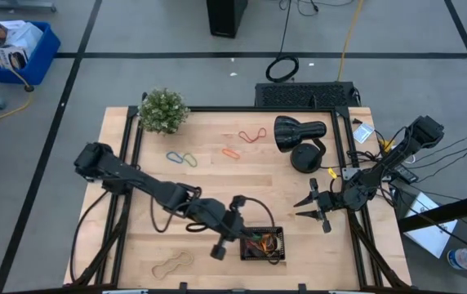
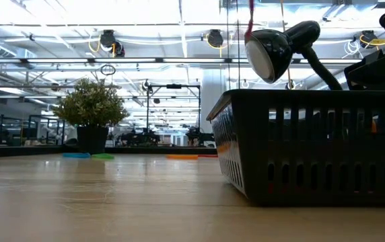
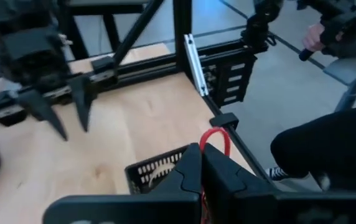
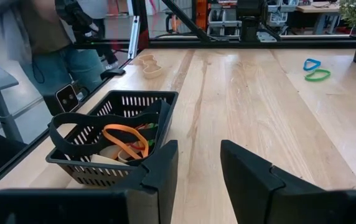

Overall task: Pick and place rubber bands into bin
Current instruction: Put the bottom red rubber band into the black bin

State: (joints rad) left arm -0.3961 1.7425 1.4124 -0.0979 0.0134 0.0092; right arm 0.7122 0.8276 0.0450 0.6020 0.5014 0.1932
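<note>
Holding orange (image 4: 123,138) and black (image 4: 94,121) rubber bands, slotted black bin (image 4: 137,102).

My left gripper (image 1: 225,242) moves high above the bin (image 1: 277,234), pinching a rubber band (image 3: 215,138) over its near wall, with more bands (image 4: 125,140) lying inside. My right gripper (image 1: 313,206) waits apart, beyond the bin's far side. Loose bands (image 1: 180,158) lie well behind my left gripper, near the plant (image 1: 162,110), and the lamp (image 1: 299,135) stands behind my right one.
</note>
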